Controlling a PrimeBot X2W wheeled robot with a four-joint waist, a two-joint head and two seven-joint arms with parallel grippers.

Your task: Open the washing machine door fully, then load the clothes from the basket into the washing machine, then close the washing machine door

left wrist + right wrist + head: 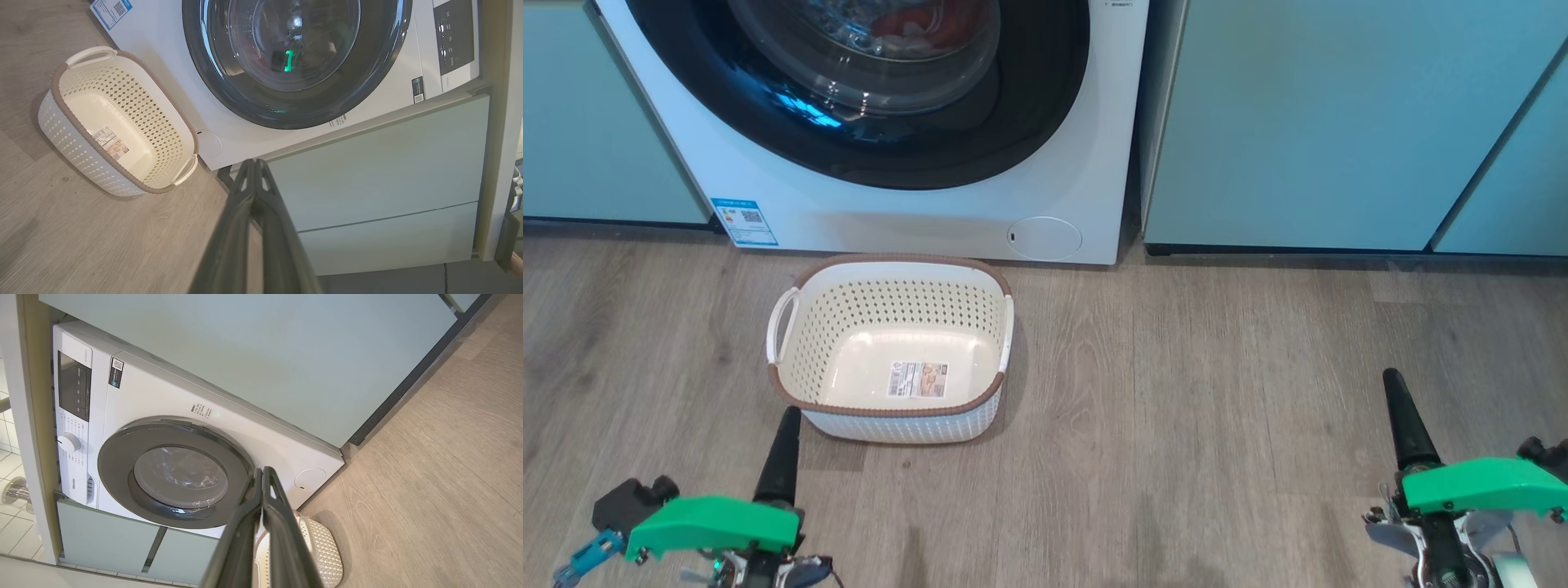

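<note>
The washing machine door point(866, 82) is shut on the clothes point(923, 28), basket point(898, 426) empty, left hand point(786, 420) and right hand point(1395, 388) clenched empty; task looks done, nothing left to do.

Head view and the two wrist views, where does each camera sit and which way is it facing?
Head view: on the robot's head, facing forward and down at the basket and washing machine; left gripper and right gripper show at the bottom corners.
Left wrist view: on the left wrist, looking along its shut fingers toward the washing machine door, basket to one side.
Right wrist view: on the right wrist, looking along its shut fingers at the door.
Shared: both wrist views show the door and control panel.
</note>
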